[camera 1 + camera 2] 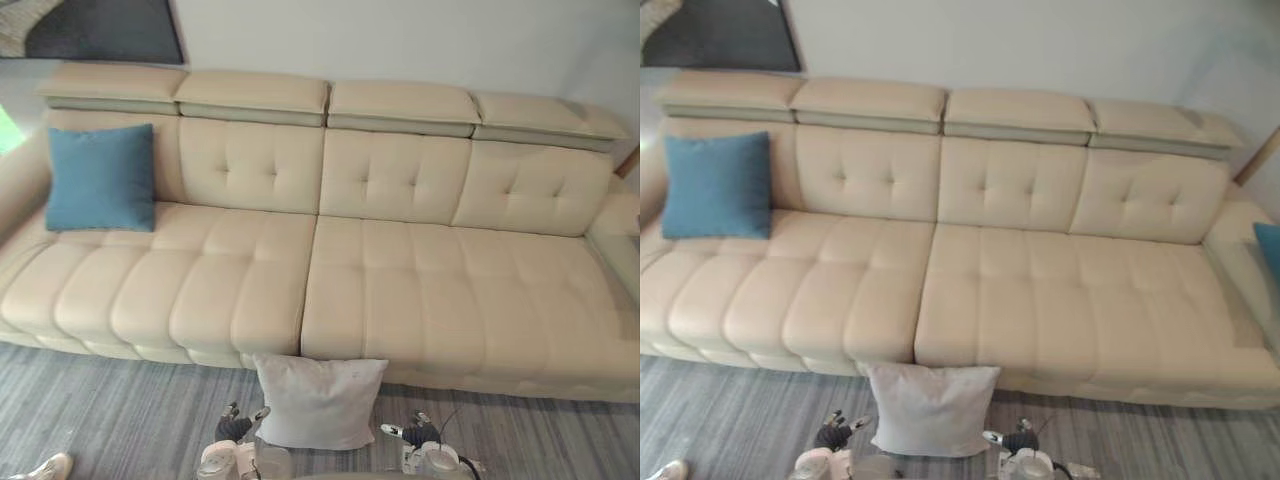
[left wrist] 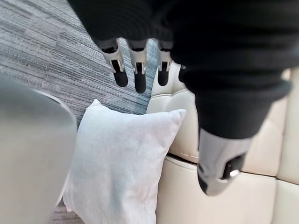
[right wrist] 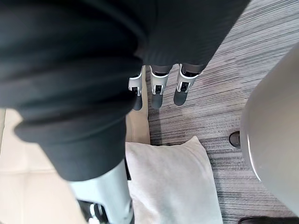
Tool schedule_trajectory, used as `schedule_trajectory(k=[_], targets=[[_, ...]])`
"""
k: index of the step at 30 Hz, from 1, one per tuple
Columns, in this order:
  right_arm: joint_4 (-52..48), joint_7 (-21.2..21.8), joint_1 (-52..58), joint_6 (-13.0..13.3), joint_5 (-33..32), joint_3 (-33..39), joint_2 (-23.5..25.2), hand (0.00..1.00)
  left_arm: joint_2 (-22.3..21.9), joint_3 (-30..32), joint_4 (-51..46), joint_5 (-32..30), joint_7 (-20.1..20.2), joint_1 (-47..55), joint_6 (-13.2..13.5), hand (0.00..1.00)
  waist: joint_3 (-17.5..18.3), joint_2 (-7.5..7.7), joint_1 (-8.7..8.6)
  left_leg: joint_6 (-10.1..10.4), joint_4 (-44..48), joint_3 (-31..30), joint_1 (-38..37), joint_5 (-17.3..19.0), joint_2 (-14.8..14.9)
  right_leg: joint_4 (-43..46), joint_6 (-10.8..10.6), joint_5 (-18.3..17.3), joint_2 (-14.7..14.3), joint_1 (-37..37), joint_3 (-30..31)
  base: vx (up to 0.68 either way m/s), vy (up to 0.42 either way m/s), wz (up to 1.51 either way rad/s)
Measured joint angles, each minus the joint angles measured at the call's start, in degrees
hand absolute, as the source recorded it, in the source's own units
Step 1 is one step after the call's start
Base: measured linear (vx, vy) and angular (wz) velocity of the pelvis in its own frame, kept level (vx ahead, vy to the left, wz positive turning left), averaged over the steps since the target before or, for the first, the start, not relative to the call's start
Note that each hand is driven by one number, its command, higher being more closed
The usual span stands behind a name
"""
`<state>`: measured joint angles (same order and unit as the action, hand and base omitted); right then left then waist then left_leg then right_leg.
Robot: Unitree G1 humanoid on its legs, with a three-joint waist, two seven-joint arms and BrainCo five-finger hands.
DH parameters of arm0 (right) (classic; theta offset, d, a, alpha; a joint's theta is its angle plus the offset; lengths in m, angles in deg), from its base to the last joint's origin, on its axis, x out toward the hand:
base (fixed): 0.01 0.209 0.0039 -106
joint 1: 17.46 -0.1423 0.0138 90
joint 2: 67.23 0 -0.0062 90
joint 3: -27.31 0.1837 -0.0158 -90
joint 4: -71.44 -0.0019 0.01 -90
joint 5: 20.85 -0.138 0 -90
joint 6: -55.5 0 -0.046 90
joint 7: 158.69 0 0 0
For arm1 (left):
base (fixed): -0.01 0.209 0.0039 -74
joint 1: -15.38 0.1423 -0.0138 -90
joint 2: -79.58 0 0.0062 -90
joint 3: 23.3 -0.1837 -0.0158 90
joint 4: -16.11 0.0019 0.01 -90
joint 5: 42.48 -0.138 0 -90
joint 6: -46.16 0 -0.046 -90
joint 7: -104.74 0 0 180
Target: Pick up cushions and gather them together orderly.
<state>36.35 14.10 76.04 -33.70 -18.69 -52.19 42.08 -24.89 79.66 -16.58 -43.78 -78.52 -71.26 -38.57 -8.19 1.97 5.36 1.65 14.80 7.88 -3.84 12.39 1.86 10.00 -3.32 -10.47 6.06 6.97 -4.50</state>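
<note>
Grey floor (image 1: 100,410), cream sofa (image 1: 400,290): white cushion (image 1: 320,400) leans on its front at six o'clock, blue cushion (image 1: 100,178) at ten. Left hand (image 1: 237,427) and right hand (image 1: 410,432) flank the white one, fingers straight, empty. Best squeeze both sides evenly.

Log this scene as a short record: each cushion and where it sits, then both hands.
white cushion: upright on the carpet floor, against the front of the beige sofa
blue cushion: sofa's left end, leaning on the backrest
second blue cushion: sofa's right end, mostly cut off
left hand: open, empty, beside the white cushion
right hand: open, empty, on its other side
</note>
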Motion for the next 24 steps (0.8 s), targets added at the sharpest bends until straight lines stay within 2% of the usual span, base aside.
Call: schedule_trajectory(k=[4,10,14,17,18,21,24], targets=[[0.1,0.0,0.1,0.0,0.0,0.2,-0.1,0.00,-0.1,-1.7,0.4,-0.1,0.0,0.0,0.2,0.00,0.6,-0.28,0.03,-0.1,-0.8,-0.3,-1.2,0.0,-0.8,-1.3,-0.1,0.0,0.7,1.5,-0.4,0.12,0.044,0.03],[0.2,-0.6,0.1,0.2,-1.2,0.4,-1.1,0.00,-0.7,-1.7,0.7,0.4,-0.5,0.0,0.2,0.00,0.9,-1.26,0.15,0.0,-1.8,-0.7,-2.3,-0.1,0.1,-0.9,-0.1,0.0,-0.1,2.2,-1.3,0.05,-0.023,0.00],[0.0,-1.7,-0.7,0.7,-3.7,1.2,-2.2,0.00,-0.8,-1.3,0.6,1.8,-1.7,-0.8,0.3,0.00,-1.0,-1.78,0.50,0.1,-0.6,-0.8,0.3,-0.2,0.7,6.0,-0.2,-1.3,-0.3,-2.8,-1.5,-0.07,-0.023,0.02],[-0.2,-3.0,-2.5,0.9,-6.9,3.0,-3.1,0.00,-0.1,-0.4,-0.1,4.0,-3.1,-3.8,0.4,0.00,-5.3,-0.55,0.52,-0.1,7.4,-1.8,9.1,0.1,0.4,14.3,0.4,-3.7,0.8,-11.0,-1.5,-0.19,-0.040,0.21],[-0.6,-3.4,-3.3,1.0,-7.8,3.6,-3.9,0.00,-0.1,-0.3,-1.2,5.3,-3.8,-5.2,0.5,0.00,-7.1,-0.67,0.49,-0.3,11.9,-2.9,14.3,0.7,0.6,17.0,0.5,-4.5,0.7,-15.0,-1.6,-0.23,-0.053,0.32],[-3.0,-5.1,-5.3,1.2,-9.8,6.0,-4.7,0.00,-0.2,1.5,-3.2,7.5,-4.4,-7.6,0.5,0.00,-10.6,-0.57,0.53,0.0,19.2,-3.7,22.3,4.3,1.4,23.5,1.0,-7.9,0.3,-22.4,-1.3,-0.28,-0.024,0.07],[-6.1,-6.1,-7.4,2.0,-11.4,7.2,-5.9,0.00,-0.3,2.4,-5.7,9.6,-5.5,-9.6,0.6,0.00,-12.4,-0.25,0.44,-0.1,26.4,-3.7,30.6,5.8,2.4,31.3,1.2,-9.6,0.3,-31.2,-0.2,-0.30,-0.018,-0.09]])
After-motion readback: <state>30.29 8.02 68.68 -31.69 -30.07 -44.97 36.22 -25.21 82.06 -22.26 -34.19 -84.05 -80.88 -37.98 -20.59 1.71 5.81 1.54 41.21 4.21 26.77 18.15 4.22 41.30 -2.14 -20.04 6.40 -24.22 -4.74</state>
